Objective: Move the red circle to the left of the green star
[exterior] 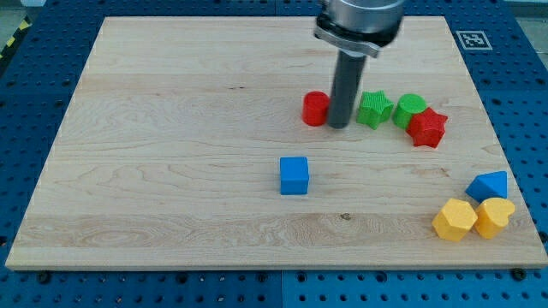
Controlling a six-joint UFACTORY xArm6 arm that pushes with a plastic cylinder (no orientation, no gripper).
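Wooden board (171, 128) on a blue perforated bench (34, 51), seen from one side at a slant. Red circle (315, 109) upright in the upper middle of the board, toward the view's right. My tip (339, 125) down on the wood just right of that red circle, touching or nearly touching its side; cannot tell which. No jaws on this rod, only a plain dark shaft under a grey collar, holding nothing. Green star (375, 109) just right of the tip, so the tip between red circle and green star, all three in one row. Second green block (409, 110), shape unclear, close beside the star on the view's right. Red star (426, 128) touching that second green block at its lower right. Blue cube (294, 175) alone below the row, well apart from it. At the view's bottom right, a blue block (488, 185), wedge-like, above two yellow blocks (454, 221) (494, 216) pressed side by side near the board's corner.
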